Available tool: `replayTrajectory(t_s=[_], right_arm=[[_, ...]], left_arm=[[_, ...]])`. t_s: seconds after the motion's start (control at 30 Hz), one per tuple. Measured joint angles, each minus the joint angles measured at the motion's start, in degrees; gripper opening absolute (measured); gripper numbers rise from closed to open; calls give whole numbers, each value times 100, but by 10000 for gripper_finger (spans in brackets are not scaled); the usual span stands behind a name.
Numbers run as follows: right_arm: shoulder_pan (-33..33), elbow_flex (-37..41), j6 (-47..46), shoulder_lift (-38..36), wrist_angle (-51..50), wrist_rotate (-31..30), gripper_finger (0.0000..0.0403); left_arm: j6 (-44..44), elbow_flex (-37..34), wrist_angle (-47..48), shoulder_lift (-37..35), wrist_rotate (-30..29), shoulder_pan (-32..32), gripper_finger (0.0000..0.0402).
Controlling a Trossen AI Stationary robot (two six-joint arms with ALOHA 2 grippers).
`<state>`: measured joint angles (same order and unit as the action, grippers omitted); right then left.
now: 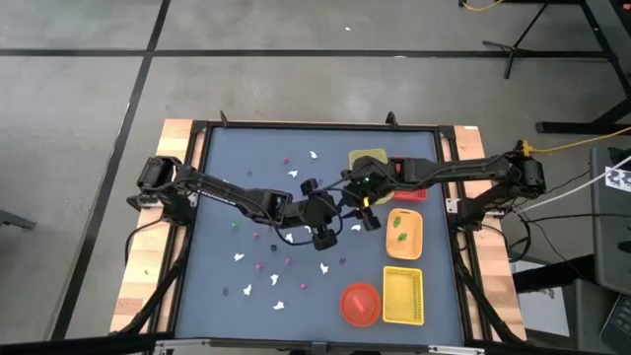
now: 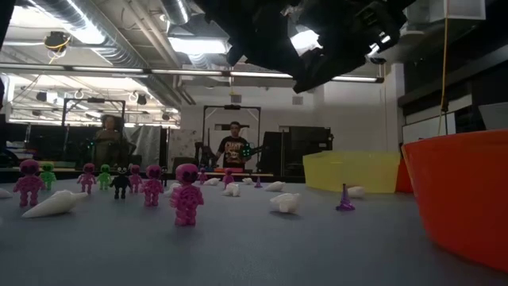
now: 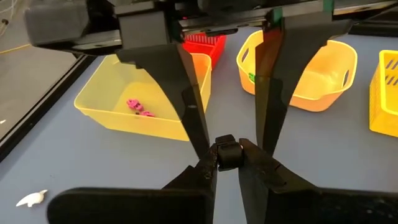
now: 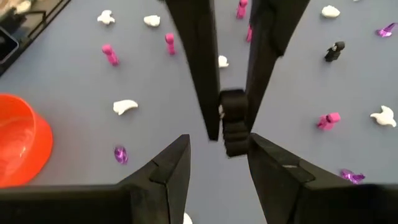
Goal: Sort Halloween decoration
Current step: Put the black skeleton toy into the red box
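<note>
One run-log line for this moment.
left pincer: shut on dark figure, above table middle | right pincer: open, tips flanking the figure | step: likely handover

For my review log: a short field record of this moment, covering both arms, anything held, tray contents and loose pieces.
left gripper: jaws shut on small dark figure, raised over table centre
right gripper: jaws open on either side of that figure, not gripping
pale yellow plastic tray: holds pink figures
orange plastic tray: holds green figures
blue-grey table: many white ghost shapes and pink pieces loose
</note>
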<state>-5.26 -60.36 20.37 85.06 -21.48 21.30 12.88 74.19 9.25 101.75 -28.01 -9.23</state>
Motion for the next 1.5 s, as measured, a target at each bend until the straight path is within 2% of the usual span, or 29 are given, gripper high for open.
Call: replayTrajectory(t_s=[0.43, 1.03, 1.5], right_arm=[[0, 0, -84, 2, 129, 17, 154], [0, 0, -54, 2, 40, -11, 43], [0, 0, -54, 2, 31, -83, 32]], left_arm=[[0, -4, 3, 0, -9, 0, 29], [0, -4, 20, 2, 2, -2, 30], [4, -7, 20, 2, 149, 2, 30]])
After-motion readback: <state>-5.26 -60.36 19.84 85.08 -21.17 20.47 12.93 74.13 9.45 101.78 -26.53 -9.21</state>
